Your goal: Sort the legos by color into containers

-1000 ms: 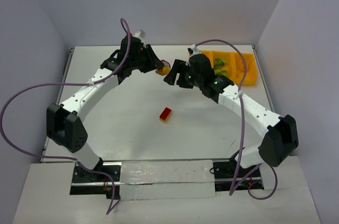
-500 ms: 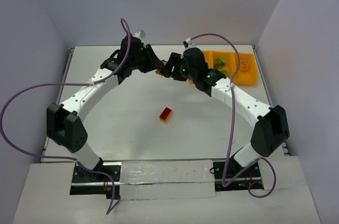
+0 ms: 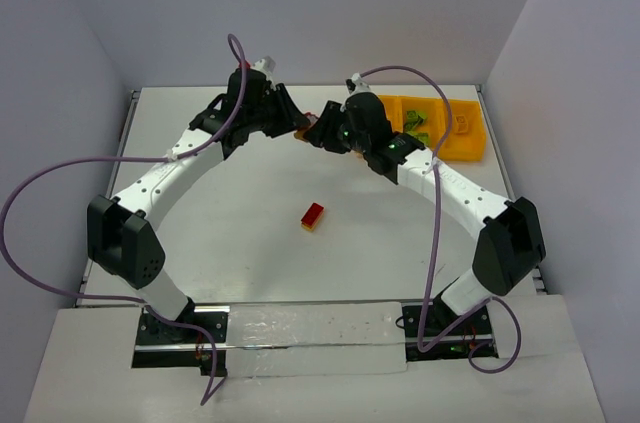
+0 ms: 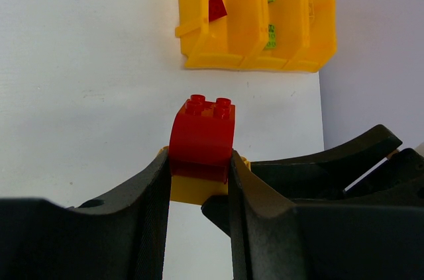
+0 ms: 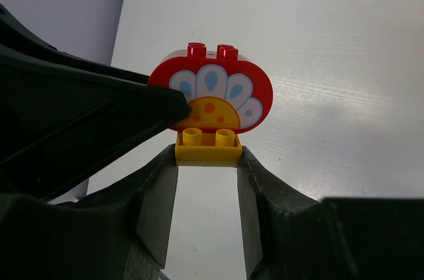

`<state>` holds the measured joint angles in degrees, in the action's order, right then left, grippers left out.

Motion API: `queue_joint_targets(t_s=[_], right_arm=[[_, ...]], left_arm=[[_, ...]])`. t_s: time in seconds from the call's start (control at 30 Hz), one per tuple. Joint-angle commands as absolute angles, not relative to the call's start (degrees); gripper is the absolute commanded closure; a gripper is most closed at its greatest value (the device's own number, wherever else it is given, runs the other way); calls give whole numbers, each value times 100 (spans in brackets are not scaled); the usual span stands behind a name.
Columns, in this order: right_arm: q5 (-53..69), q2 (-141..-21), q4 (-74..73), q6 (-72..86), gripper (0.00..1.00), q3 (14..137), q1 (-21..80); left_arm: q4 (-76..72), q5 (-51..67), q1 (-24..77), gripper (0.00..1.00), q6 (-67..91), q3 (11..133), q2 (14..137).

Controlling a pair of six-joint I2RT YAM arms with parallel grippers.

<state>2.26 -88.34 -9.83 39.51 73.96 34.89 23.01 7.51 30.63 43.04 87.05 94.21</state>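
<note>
Over white table (image 3: 250,263), pale walls (image 3: 300,3) around: we see left gripper (image 4: 199,167) clamping red brick (image 4: 202,131), right gripper (image 5: 207,164) pinching yellow brick (image 5: 207,153).

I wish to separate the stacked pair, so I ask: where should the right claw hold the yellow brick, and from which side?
Take the yellow brick by its two flat side walls, coming from the right, opposite the left claw that clamps the red piece. Those walls are parallel and jut out past the red piece.
</note>
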Motion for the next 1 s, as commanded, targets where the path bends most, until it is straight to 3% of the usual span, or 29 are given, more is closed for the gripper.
queue_joint_targets(t_s=[0.0, 0.3, 0.47, 0.73, 0.97], right_arm=[[193, -8457, -694, 3503, 100, 7186, 3498], [733, -7988, -1257, 2428, 100, 6674, 3498], [108, -7650, -1933, 2227, 100, 6616, 3410], [-597, -6702, -2154, 2724, 100, 5660, 846], [-1213, -7575, -1844, 2883, 100, 6250, -468]], left_arm=[[2311, 668, 3085, 100, 4201, 8888, 9185], [2413, 615, 3085, 100, 4100, 9089, 9327], [2431, 638, 3085, 100, 4074, 9159, 9383], [2382, 931, 3094, 100, 4008, 9066, 9422], [2444, 1266, 3169, 100, 3880, 9255, 9620]])
